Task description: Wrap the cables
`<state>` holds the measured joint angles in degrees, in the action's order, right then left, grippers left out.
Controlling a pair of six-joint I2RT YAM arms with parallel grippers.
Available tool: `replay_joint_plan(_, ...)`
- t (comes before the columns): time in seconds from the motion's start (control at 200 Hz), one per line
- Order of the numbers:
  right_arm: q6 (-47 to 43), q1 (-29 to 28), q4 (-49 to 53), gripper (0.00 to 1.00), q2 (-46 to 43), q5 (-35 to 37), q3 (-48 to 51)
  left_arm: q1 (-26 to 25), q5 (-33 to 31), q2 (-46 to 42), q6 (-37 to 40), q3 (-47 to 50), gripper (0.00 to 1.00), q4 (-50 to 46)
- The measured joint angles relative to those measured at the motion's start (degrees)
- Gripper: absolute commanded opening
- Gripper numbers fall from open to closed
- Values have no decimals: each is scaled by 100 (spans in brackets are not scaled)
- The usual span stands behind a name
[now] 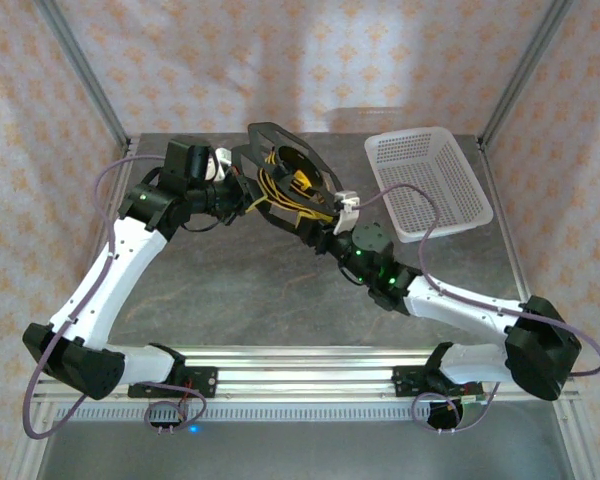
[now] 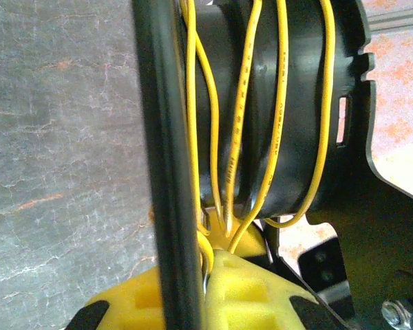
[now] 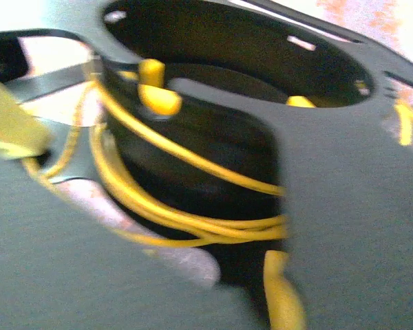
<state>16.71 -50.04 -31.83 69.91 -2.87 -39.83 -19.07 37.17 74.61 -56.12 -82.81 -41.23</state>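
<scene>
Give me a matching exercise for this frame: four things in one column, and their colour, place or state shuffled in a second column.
Column one:
1. cables
2. spool
3. basket
4. left hand

Column two:
A. white, at the far right of the table
B. shut on the spool's rim
C. yellow, looped round the spool
D. black, octagonal

Pairs: 1-C, 2-D, 3-A, 4-B
</scene>
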Motion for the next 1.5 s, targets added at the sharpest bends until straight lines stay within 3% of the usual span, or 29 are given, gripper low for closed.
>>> replay_joint_plan(0.08,-31,-188,-48,69,-170,-195,35,44,4,0,-79,79,0,107)
replay_joint_plan(0.21,-79,-426,7,71,-452,-490,70,107,-13,4,-173,181,0,229)
replay_joint_plan(0.596,249,-424,1187,75,-1196,-245,804,166,-13,4,-256,240,0,291)
replay_joint_plan(0.646,299,-424,1394,83,-1353,-240,796,197,-13,4,-256,240,0,297)
replay_joint_plan(0.696,400,-424,1687,100,-1523,-249,719,219,-15,4,-247,240,0,302)
replay_joint_plan(1.121,909,-219,3665,100,-2868,201,-1228,498,-9,-380,28,293,0,251)
replay_joint_plan(1.286,1062,61,4767,100,-2430,612,-1843,520,35,-815,-33,756,0,695)
replay_joint_plan(1.502,1309,267,6107,100,-1801,1123,-1860,520,98,-586,-575,1945,0,2308)
